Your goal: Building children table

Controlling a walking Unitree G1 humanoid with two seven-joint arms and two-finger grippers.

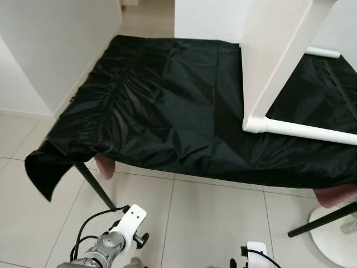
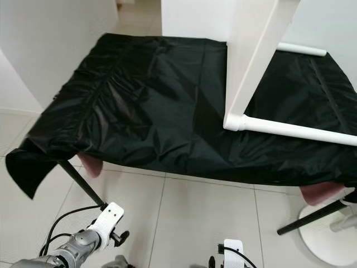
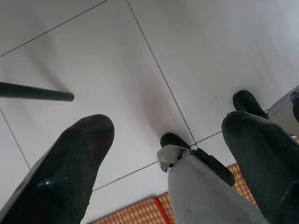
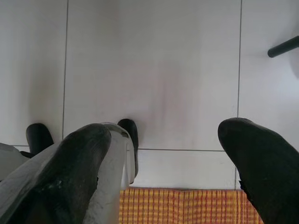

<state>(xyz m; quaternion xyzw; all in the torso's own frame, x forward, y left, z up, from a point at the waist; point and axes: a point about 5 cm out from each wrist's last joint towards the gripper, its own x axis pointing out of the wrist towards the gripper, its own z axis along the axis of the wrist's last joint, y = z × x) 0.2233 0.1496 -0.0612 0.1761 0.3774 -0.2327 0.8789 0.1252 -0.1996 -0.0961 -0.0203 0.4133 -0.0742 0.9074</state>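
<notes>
Both grippers, left gripper (image 3: pixel 163 140) and right gripper (image 4: pixel 163 140), hang spread above floor tiles (image 4: pixel 154 70).

Bright, even daylight; sharp focus.

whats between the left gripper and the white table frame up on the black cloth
The near stretch of black cloth and floor tiles, left eye view; white frame.

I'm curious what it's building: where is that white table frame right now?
The white table frame stands on the right half of the black-covered work table, ahead of the robot, one white tube leg lying along the near right edge.
</notes>
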